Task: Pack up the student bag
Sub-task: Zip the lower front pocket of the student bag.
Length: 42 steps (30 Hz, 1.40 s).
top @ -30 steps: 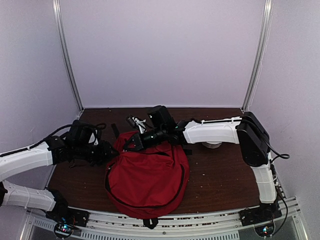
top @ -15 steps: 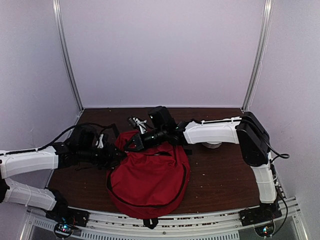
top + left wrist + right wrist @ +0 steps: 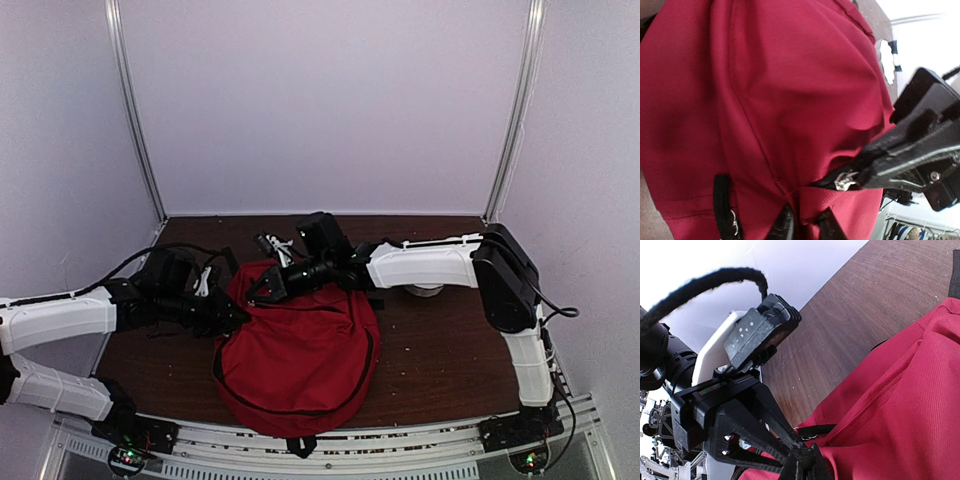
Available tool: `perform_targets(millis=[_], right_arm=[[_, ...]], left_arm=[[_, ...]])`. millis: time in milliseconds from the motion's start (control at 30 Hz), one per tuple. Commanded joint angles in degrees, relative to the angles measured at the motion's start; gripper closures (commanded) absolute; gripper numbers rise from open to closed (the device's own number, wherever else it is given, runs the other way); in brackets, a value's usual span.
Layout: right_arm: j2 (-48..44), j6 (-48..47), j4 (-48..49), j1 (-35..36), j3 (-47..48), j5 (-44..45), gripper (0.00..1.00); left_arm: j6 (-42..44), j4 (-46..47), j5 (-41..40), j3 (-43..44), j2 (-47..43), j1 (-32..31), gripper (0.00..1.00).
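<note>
The student bag [image 3: 295, 360], a large red backpack, lies in the middle of the table and fills the left wrist view [image 3: 765, 100]. My left gripper [image 3: 235, 318] is at the bag's upper left edge. Its two fingertips [image 3: 784, 226] pinch a fold of red fabric just below the black zipper line and metal pull [image 3: 842, 181]. My right gripper [image 3: 258, 290] reaches in from the right at the top of the bag. It is shut [image 3: 807, 467] on a black woven loop of the bag. The two grippers almost touch.
A white round item [image 3: 428, 291] sits under the right forearm. A black strap with a metal ring [image 3: 722, 205] hangs at the bag's side. Brown tabletop [image 3: 865, 305] shows around the bag.
My left gripper has moved right to the bag's edge, and its jaws have narrowed onto the red fabric. The right gripper has kept its hold and its place.
</note>
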Motion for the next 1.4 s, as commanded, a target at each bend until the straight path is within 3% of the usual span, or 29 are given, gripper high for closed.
perform_targets(millis=[0,67,500,1033,1367], right_arm=[[-3.0,0.2,1.9,-0.8,-1.4,0.8,1.0],[-4.8,-0.2,1.3,-1.2,-3.2,1.5,1.0],[-17.7,-2.4,-0.2,-6.5,-19.0,5.0,1.0],[-21.1,-9.7,-9.0,-13.8,-23.8,3.6,1.0],[-22.3,-10.9,-10.1,-14.5,-26.2,3.1,1.0]], left_arm=[[3.0,-4.0,-2.1,1.8,1.2,-0.1,0.91],[3.9,-4.8,-3.4,2.0,1.2,-0.2,1.0],[4.5,-9.2,-8.1,0.8,-0.8,-0.1,1.0],[5.5,-11.2,-9.7,1.2,-1.4,-0.1,1.0],[7.0,-12.0,-9.8,3.0,0.5,-0.1,1.0]])
